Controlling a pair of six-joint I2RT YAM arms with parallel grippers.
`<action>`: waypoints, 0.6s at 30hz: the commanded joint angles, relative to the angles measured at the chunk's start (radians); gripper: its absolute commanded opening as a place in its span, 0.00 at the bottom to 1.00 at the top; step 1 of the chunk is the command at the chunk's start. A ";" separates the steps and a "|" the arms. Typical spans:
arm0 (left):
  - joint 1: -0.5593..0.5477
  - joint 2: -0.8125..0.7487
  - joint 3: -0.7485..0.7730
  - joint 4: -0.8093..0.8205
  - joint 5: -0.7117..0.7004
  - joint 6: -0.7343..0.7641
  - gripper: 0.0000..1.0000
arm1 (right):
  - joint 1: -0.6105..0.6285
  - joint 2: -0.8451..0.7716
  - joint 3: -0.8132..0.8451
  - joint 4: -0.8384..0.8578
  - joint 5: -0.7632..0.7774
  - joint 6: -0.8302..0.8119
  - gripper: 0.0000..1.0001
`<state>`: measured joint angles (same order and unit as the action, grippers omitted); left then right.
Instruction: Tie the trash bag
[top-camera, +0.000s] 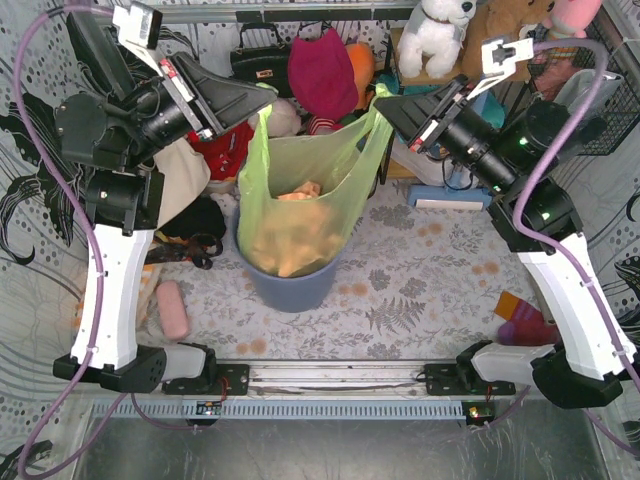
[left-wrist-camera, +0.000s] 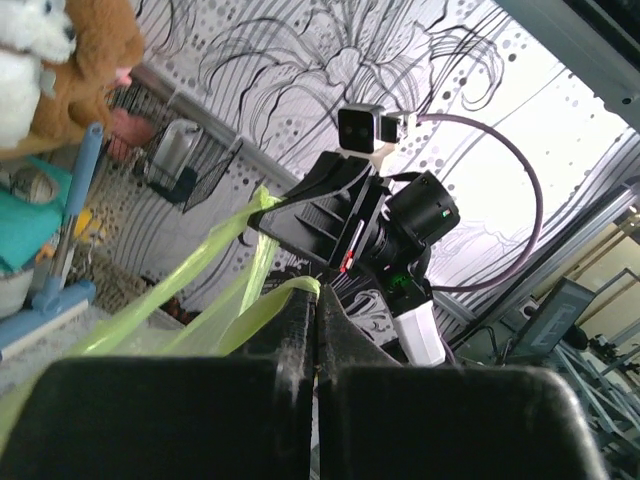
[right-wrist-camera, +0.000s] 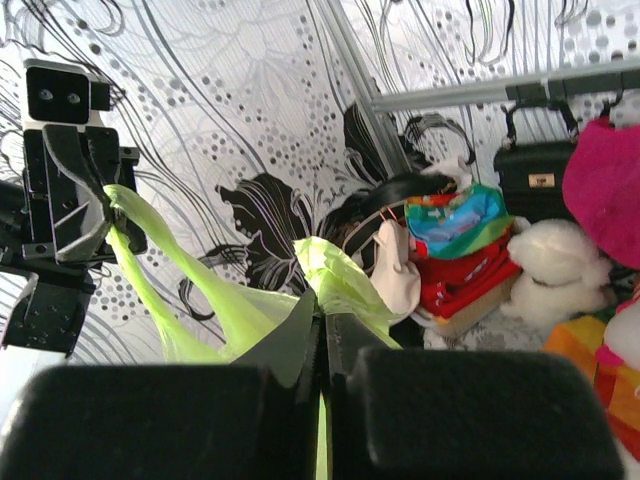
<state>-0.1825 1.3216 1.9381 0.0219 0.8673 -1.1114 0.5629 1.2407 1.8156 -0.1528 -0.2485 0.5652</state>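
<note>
The trash bag (top-camera: 300, 205) is thin light-green plastic with tan-brown crumpled paper showing through. It hangs stretched up out of the round blue-grey bin (top-camera: 292, 285). My left gripper (top-camera: 262, 100) is shut on the bag's left top corner, which shows as a green strip at my jaws in the left wrist view (left-wrist-camera: 255, 310). My right gripper (top-camera: 385, 108) is shut on the bag's right top corner, bunched at my jaws in the right wrist view (right-wrist-camera: 345, 285). Both hold the rim taut, well above the bin.
A black handbag (top-camera: 258, 55), a magenta cloth (top-camera: 322, 70), red clothes (top-camera: 222, 150) and plush toys (top-camera: 437, 35) crowd the back. A pink item (top-camera: 172, 310) lies front left. A colourful item (top-camera: 525, 322) lies by the right arm.
</note>
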 joint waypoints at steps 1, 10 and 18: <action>0.004 -0.042 -0.089 0.018 -0.004 0.022 0.00 | 0.002 -0.011 -0.079 0.104 -0.020 0.051 0.00; 0.007 -0.017 0.017 -0.086 -0.016 0.075 0.00 | 0.002 0.048 -0.003 0.115 -0.047 0.060 0.00; 0.009 0.048 0.141 -0.075 -0.018 0.041 0.00 | 0.002 0.104 0.150 0.077 -0.079 0.042 0.00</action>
<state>-0.1791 1.3617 2.0670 -0.1009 0.8566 -1.0607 0.5625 1.3521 1.9095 -0.1127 -0.3008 0.6163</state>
